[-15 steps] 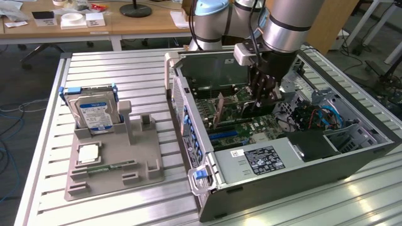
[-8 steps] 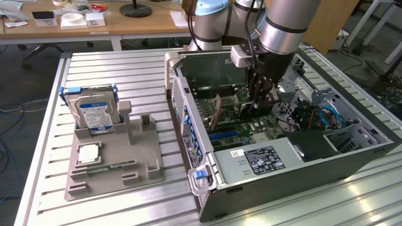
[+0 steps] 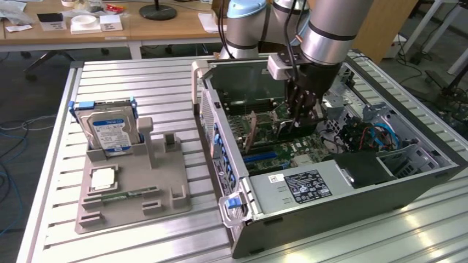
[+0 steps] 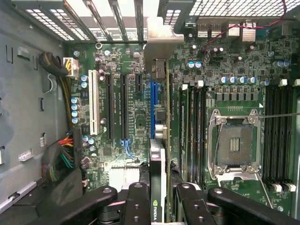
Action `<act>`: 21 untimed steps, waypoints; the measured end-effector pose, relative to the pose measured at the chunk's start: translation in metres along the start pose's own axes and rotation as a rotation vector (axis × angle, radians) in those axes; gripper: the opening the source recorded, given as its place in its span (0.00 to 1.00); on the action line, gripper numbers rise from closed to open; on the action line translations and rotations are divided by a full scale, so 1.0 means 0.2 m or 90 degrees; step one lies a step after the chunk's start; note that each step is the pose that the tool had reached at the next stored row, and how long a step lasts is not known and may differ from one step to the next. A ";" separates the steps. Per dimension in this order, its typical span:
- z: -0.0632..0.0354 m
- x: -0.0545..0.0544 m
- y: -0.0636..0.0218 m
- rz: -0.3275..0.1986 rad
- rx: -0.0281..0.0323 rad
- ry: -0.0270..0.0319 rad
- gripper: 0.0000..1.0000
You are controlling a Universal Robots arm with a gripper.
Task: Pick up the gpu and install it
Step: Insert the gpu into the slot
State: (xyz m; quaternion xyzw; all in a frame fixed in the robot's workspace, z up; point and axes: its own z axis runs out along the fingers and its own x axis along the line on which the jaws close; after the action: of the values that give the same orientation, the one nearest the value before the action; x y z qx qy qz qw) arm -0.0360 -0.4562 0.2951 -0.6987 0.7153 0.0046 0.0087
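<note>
Wrist view first: the gripper has its black fingers closed partway onto the gpu, clamping the thin card edge-on between them; the gpu stands on its long edge inside the computer case, its silver bracket reaching the slotted rear wall. Under it lies the green motherboard, and the card runs just beside the long blue slot; I cannot tell whether it is seated. Near it I see a white slot, a square metal-framed processor socket, rows of black memory slots and a bundle of coloured cables against the grey sheet-metal wall.

Exterior view: the arm reaches down into the open case, which lies on its side on a ribbed aluminium table; towards the exterior view's left a grey moulded holder carries a silver hard drive upright in its slot, a flat square chip and a slim green memory stick lying in its recess.
</note>
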 end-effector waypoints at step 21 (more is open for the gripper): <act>0.027 0.01 0.017 0.000 0.0000 0.0000 0.27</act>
State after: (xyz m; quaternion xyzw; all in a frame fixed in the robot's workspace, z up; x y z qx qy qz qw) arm -0.0394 -0.4588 0.2896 -0.6987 0.7153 0.0046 0.0087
